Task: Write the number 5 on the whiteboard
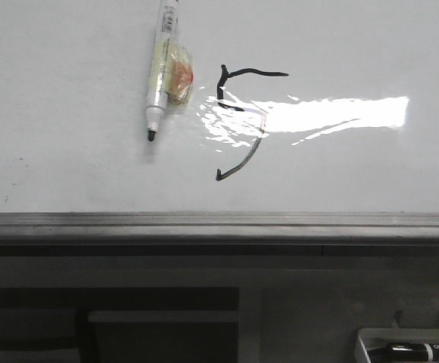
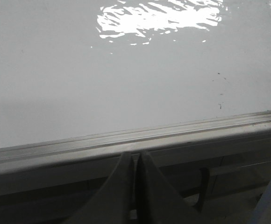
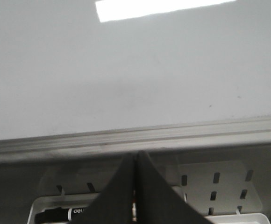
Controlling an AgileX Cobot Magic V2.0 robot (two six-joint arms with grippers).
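One angular-topped, curved-tail number 5 [image 1: 242, 125] | glossy whiteboard [image 1: 68, 174] | both grippers [image 2: 135, 161] [image 3: 134, 161] closed, empty

The left gripper [image 2: 135, 161] is showing in its wrist view as two smooth, matte grey fingers [image 2: 114, 196], each broad at the base and tapering to a narrow tip, with only a thin dark seam running between them. The right gripper [image 3: 134, 161] is showing the same wedge shape, but its fingers [image 3: 114, 200] are looking darker, close to charcoal black, with a faint pale glint along the seam between them. No cables, screws or printed markings are showing on either pair, and in the front view no part of the robot is appearing.
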